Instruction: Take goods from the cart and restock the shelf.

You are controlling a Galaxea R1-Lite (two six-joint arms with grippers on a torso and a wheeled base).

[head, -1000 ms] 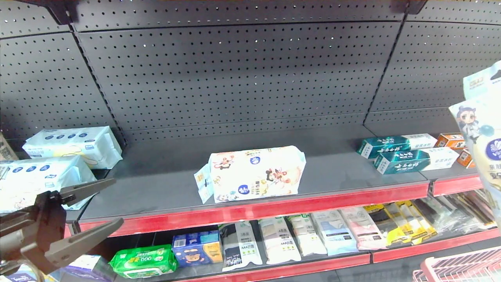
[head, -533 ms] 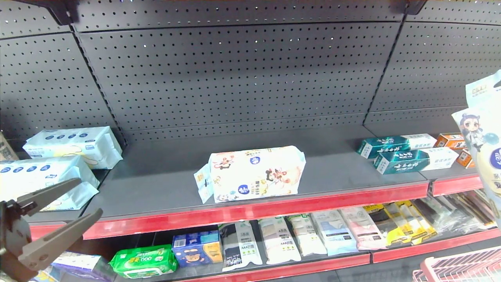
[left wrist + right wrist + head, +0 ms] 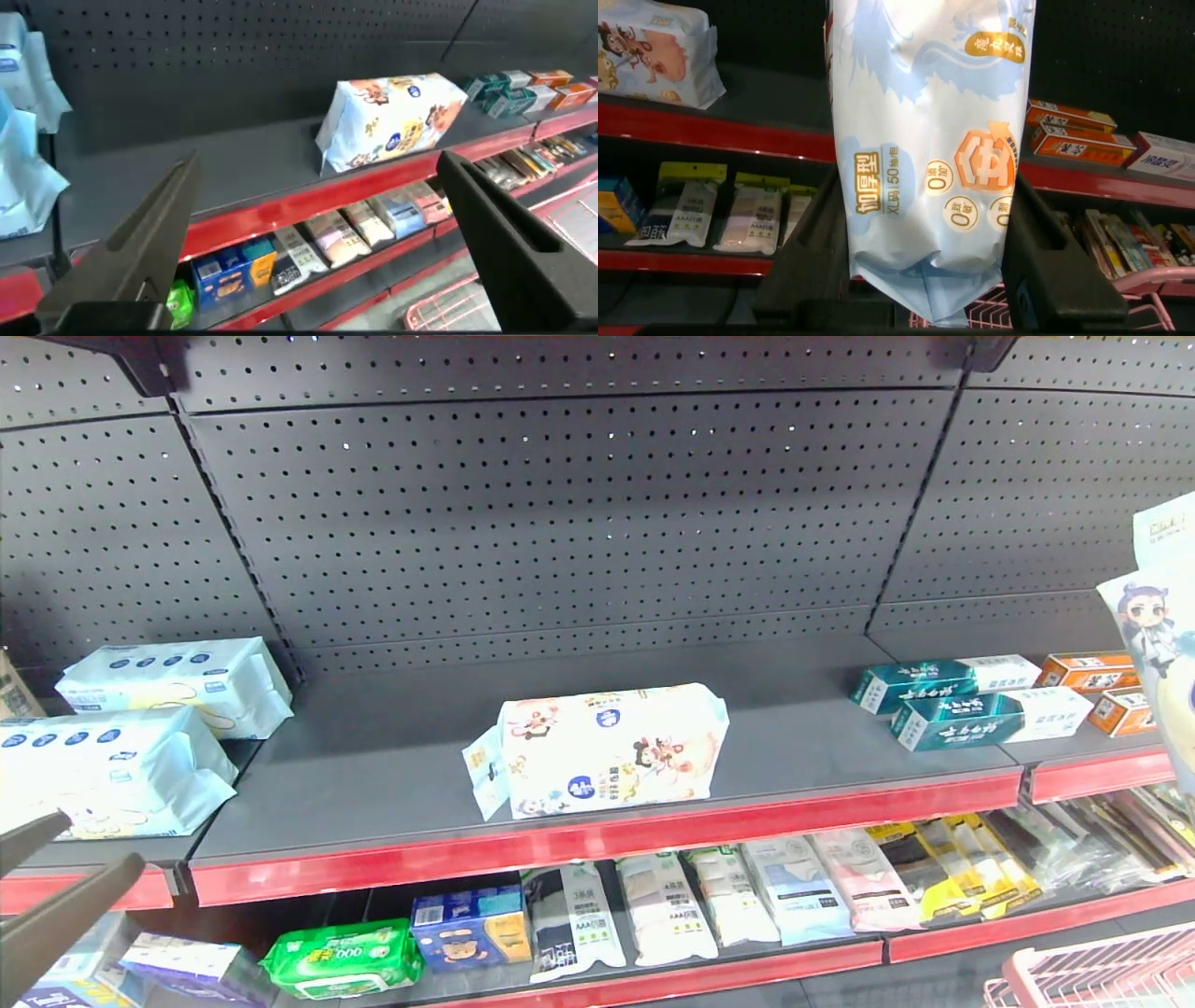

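Observation:
A white pack printed with cartoon figures [image 3: 602, 749] [image 3: 392, 121] [image 3: 654, 51] lies on the dark shelf with the red front edge [image 3: 607, 835], near its middle. At the far right, in front of the shelf, hangs a pale blue and white pack with a cartoon figure [image 3: 1158, 653] [image 3: 934, 140]. My right gripper [image 3: 934, 266] is shut on its lower part. My left gripper [image 3: 98, 845] [image 3: 318, 182] stands open and empty at the lower left, below and in front of the shelf's left end. A corner of the pink cart [image 3: 1102, 971] [image 3: 1158, 289] shows at the lower right.
Pale blue tissue packs [image 3: 177, 686] lie on the shelf section to the left. Teal toothpaste boxes [image 3: 971, 705] and orange boxes [image 3: 1092, 672] sit to the right. The lower shelf holds a green wipes pack [image 3: 341, 957] and several flat packets [image 3: 728, 896]. Bare shelf surrounds the cartoon pack.
My left gripper has moved up and to the left, staying open. The held pack on the right has slid farther right, toward the view's edge.

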